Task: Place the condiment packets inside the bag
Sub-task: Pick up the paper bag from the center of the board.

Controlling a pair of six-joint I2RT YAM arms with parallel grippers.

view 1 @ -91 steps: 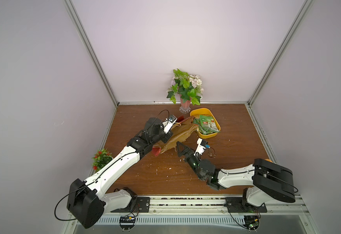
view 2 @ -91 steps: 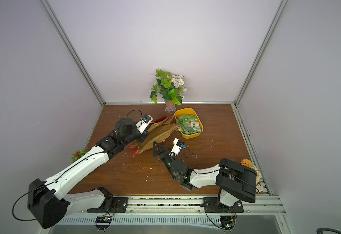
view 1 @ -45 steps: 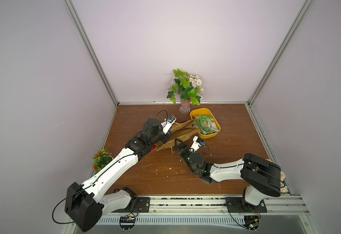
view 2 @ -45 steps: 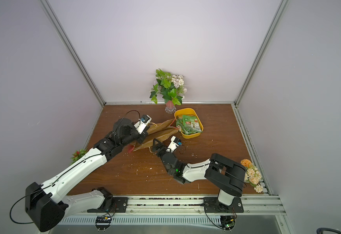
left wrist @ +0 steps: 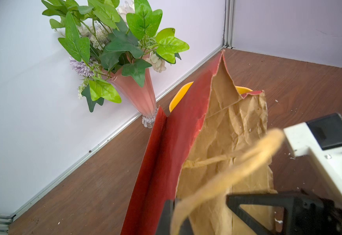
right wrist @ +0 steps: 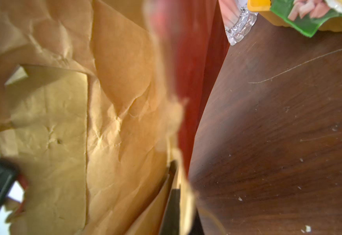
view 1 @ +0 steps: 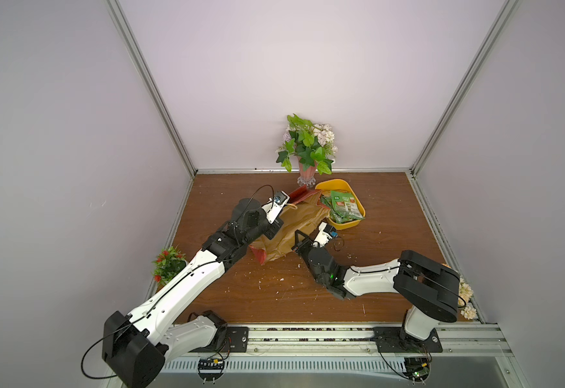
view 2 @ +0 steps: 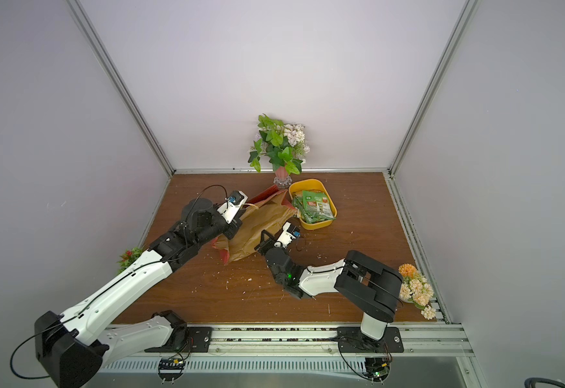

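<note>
Pinching bag [view 1: 296,228] rim, right pincer [view 1: 299,241] closed, left pincer [view 1: 272,231] likewise

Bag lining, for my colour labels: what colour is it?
Brown kraft; the bag shows it best in the left wrist view.

white arm links [view 1: 187,285], black joints [view 1: 425,289], looping black cables [view 1: 261,191]
</note>
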